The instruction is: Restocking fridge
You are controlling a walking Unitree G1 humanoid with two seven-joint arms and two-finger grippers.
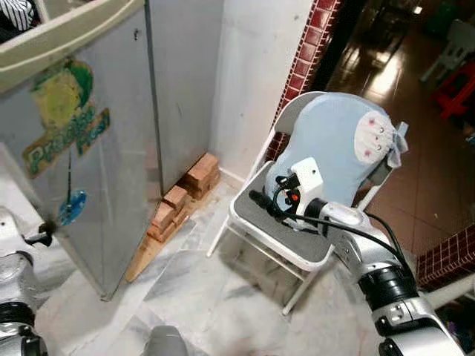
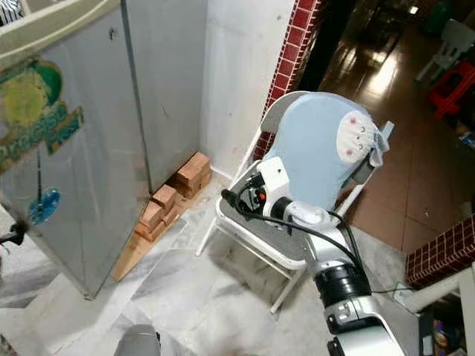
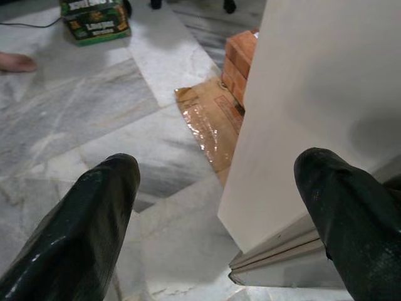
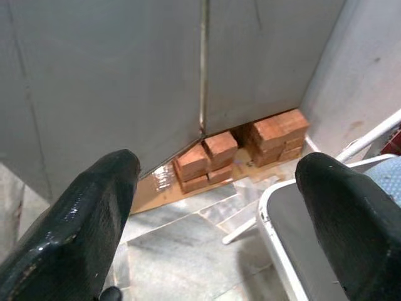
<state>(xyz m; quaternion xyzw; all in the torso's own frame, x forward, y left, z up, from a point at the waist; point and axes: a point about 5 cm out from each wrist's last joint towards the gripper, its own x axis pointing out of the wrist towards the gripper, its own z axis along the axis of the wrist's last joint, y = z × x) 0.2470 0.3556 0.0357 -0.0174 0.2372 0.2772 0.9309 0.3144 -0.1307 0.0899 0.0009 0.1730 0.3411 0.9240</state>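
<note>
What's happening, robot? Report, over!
Both end effectors open, holding nothing. Right end effector raised over the chair; left end effector near the fridge door. Fridge beside bricks; chair stands close by.

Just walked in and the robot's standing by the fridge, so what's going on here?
The robot stands facing the grey fridge, whose door is open. Its right gripper hangs over the seat of a white folding chair, jaws open and holding nothing. Its left gripper is low beside the fridge's corner, jaws open and empty. Bricks and a strip of cardboard lie at the fridge's foot.
</note>
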